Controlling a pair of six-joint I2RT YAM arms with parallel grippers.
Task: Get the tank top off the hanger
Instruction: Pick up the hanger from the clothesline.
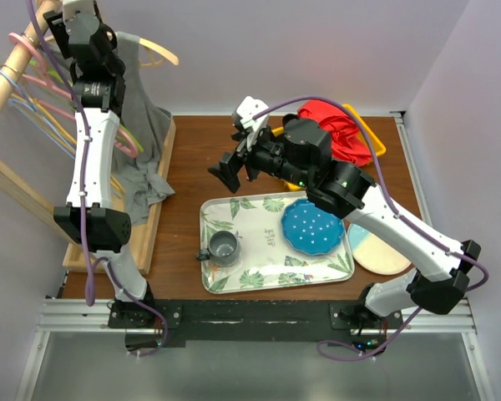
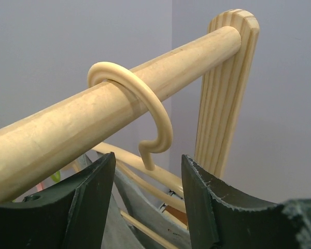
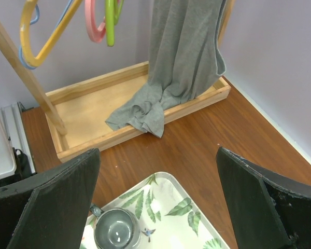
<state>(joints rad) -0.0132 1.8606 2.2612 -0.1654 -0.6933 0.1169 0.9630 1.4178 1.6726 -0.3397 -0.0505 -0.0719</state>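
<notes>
A grey tank top (image 1: 146, 134) hangs on a cream hanger (image 1: 154, 50) from the wooden rod (image 1: 17, 63) of a rack at the far left. Its hem lies crumpled in the rack's wooden base (image 1: 163, 192). My left gripper (image 1: 77, 18) is open and empty, up at the rod. In the left wrist view its jaws (image 2: 147, 163) stand just below the hanger's hook (image 2: 145, 98) on the rod (image 2: 57, 129), with grey fabric (image 2: 140, 207) beneath. My right gripper (image 1: 234, 167) is open and empty above the table; its wrist view shows the tank top (image 3: 184, 46) ahead.
Several coloured hangers (image 1: 33, 75) hang left of the tank top. A leaf-patterned tray (image 1: 234, 209) holds a grey mug (image 1: 224, 247) and a blue plate (image 1: 313, 227). A red cloth (image 1: 338, 129) lies in a yellow basket at the back. A pale plate (image 1: 376, 251) sits right of the tray.
</notes>
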